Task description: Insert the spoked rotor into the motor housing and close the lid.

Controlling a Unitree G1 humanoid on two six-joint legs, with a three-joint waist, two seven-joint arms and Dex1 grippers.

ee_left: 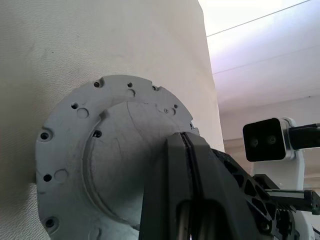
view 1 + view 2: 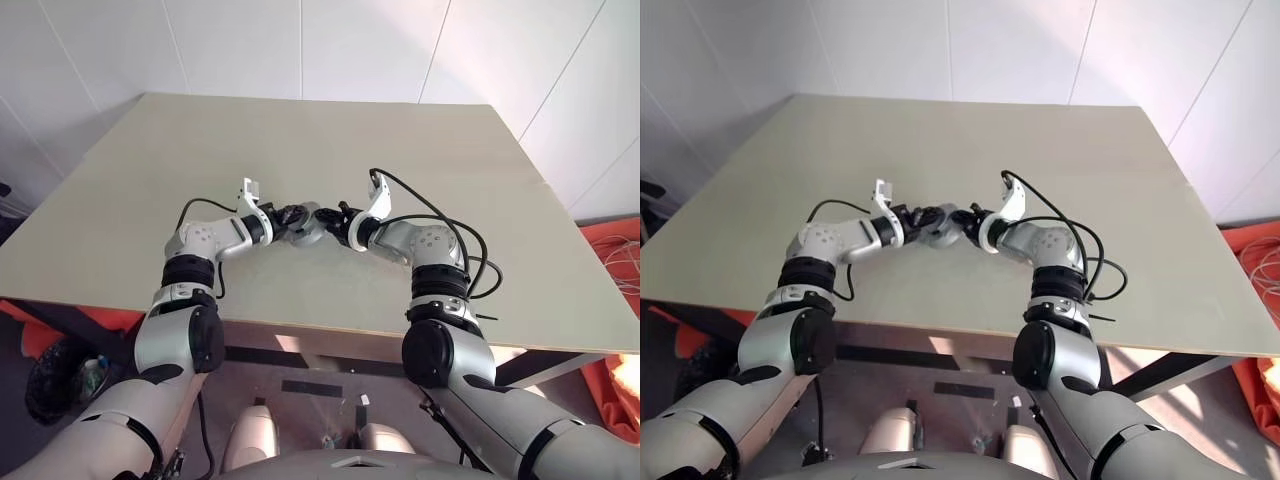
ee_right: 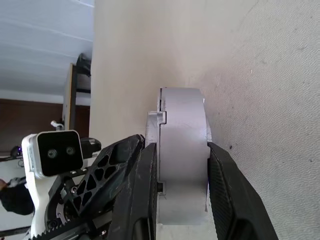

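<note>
Both arms meet mid-air just above the pale beige tabletop: right gripper clamps the round grey machined-metal motor housing assembly across its thickness, 1 finger per flat face, while left gripper, fingers pressed together, sits against its flanged, bolt-holed face. I judge it rigid, dense and slick, so grip the flats or rim squarely. No clutter; each gripper crowds the other.

Pale beige table, bare wide top, white wall behind
</note>
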